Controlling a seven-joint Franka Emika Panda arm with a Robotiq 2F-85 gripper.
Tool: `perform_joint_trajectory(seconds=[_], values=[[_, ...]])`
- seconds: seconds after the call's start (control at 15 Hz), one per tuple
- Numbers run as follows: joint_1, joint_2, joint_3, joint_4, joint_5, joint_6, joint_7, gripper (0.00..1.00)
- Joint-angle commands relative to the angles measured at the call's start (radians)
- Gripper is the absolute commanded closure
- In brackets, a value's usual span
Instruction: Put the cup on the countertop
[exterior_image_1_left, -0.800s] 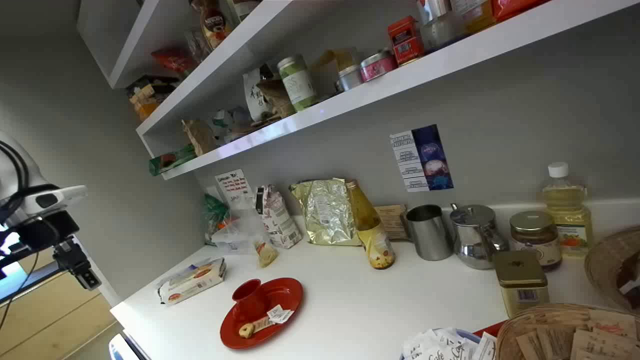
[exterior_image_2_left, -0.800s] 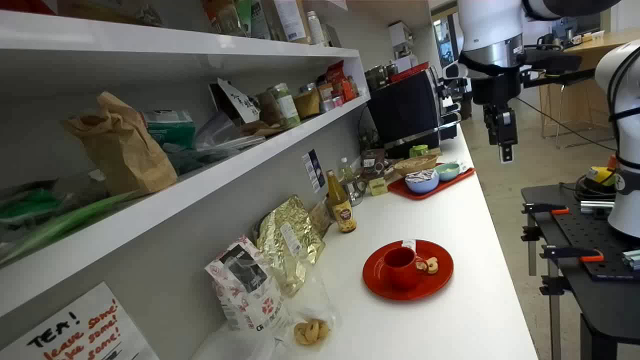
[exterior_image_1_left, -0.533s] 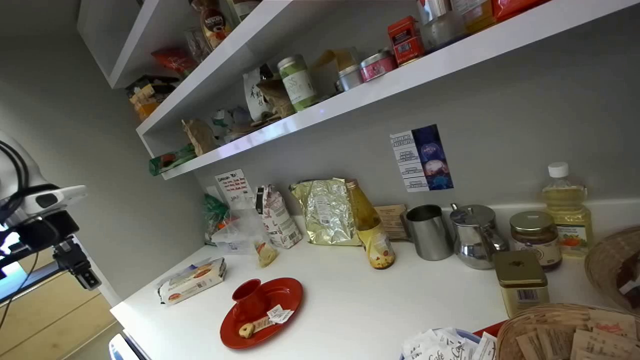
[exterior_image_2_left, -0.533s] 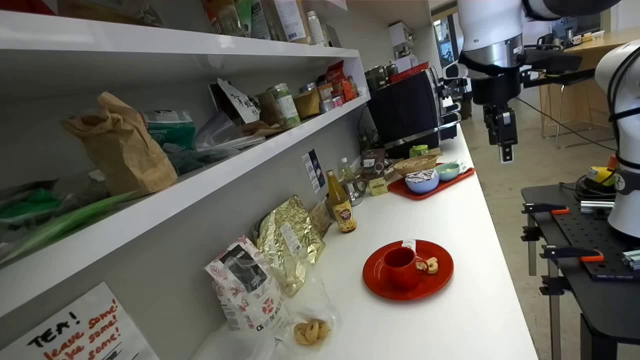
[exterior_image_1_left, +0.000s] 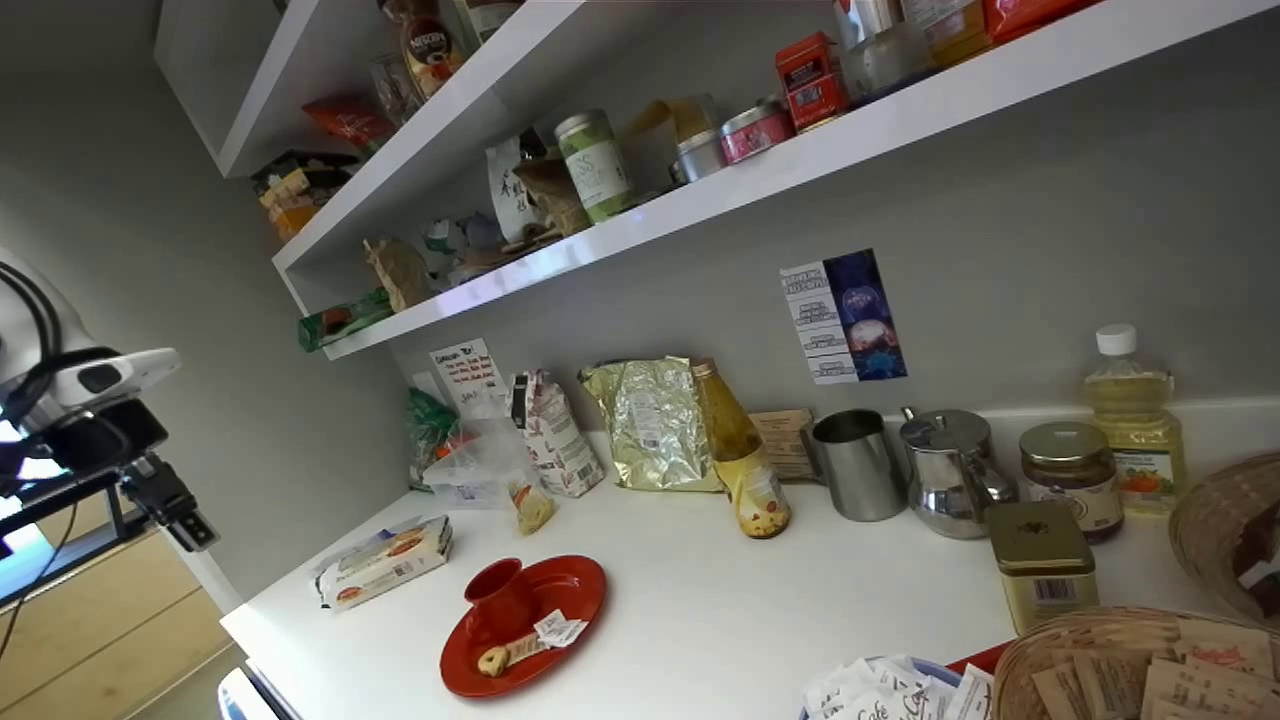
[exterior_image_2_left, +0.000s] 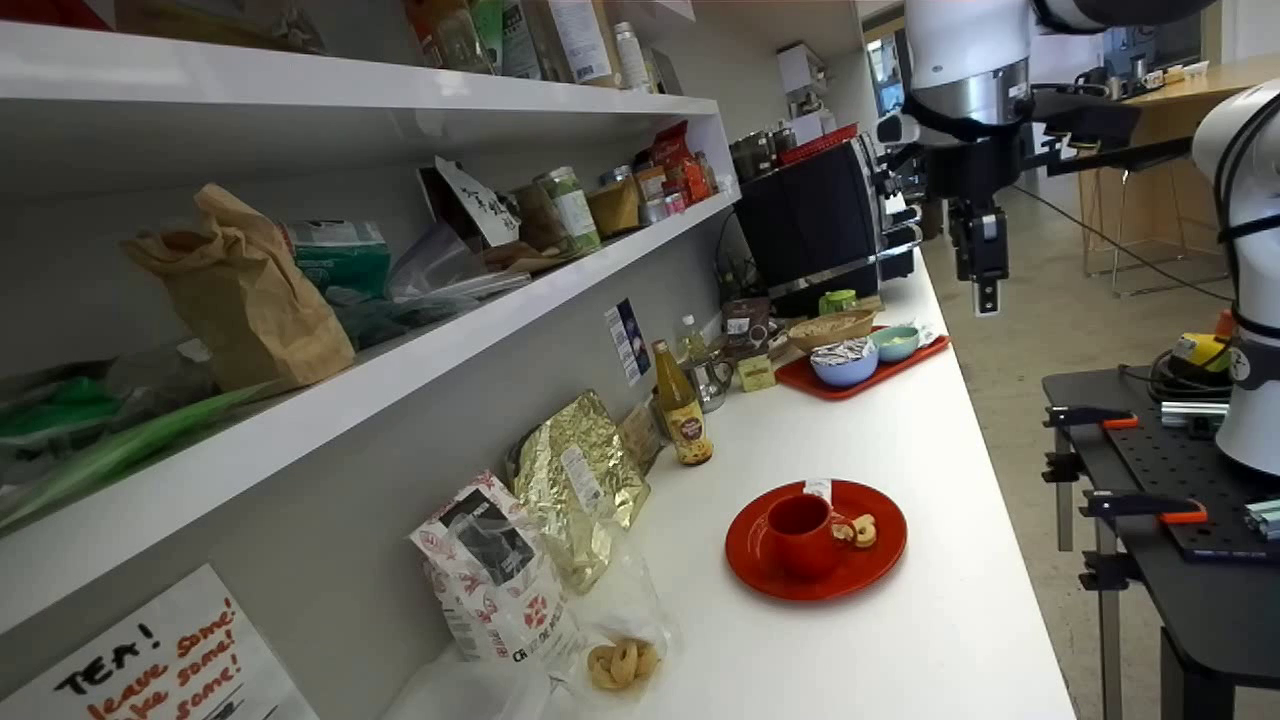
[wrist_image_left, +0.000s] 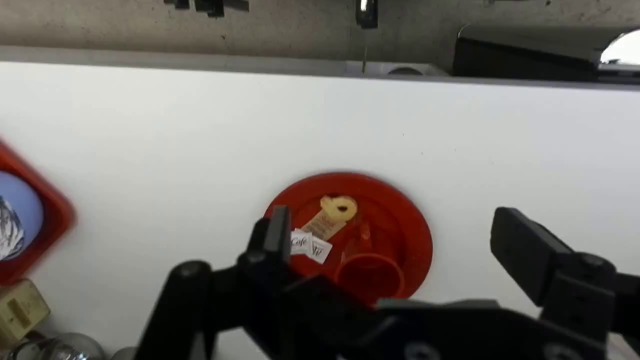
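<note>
The small red cup (exterior_image_1_left: 502, 598) stands upright on the red plate (exterior_image_1_left: 575, 590) on the white countertop (exterior_image_1_left: 680, 600). In an exterior view the cup (exterior_image_2_left: 803, 535) sits on the plate's near half, with its handle toward the rings. In the wrist view the cup (wrist_image_left: 370, 277) is partly hidden behind the gripper's dark body; its open mouth and handle show. My gripper (wrist_image_left: 392, 217) is open and empty, its two fingers wide apart. In both exterior views the gripper (exterior_image_1_left: 195, 538) (exterior_image_2_left: 986, 298) hangs high above the countertop, well apart from the cup.
White packets (exterior_image_1_left: 560, 628) and a dry ring (exterior_image_1_left: 492, 660) lie on the plate. A yellow bottle (exterior_image_2_left: 683, 405), gold bag (exterior_image_2_left: 580, 480) and patterned bag (exterior_image_2_left: 495, 570) stand along the wall. A red tray (exterior_image_2_left: 860, 380) holds bowls. A wall shelf (exterior_image_2_left: 420, 370) overhangs the counter's back.
My gripper has moved slightly: right and up in an exterior view, left and a little up in an exterior view, closer over the counter. The cup and plate have not moved.
</note>
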Motion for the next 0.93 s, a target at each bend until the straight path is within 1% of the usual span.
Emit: perform_joint_trajectory(seconds=[0.0, 0.07, 0.13, 0.2, 0.33, 0.47, 0.6, 0.67, 0.87], values=[[-0.060, 0.190, 0.022, 0.162, -0.072, 0.095, 0.032, 0.00], [-0.069, 0.253, 0.035, 0.205, -0.094, 0.134, 0.037, 0.00], [-0.094, 0.296, 0.065, 0.237, -0.102, 0.160, 0.032, 0.00], [-0.104, 0.348, 0.087, 0.267, -0.113, 0.186, 0.024, 0.00], [-0.129, 0.462, 0.131, 0.328, -0.135, 0.221, 0.018, 0.00], [-0.145, 0.582, 0.172, 0.385, -0.162, 0.245, 0.013, 0.00], [-0.148, 0.703, 0.189, 0.440, -0.207, 0.253, 0.012, 0.00], [-0.079, 0.756, 0.124, 0.463, -0.246, 0.244, 0.022, 0.00], [-0.029, 0.882, 0.062, 0.520, -0.296, 0.226, 0.012, 0.00]])
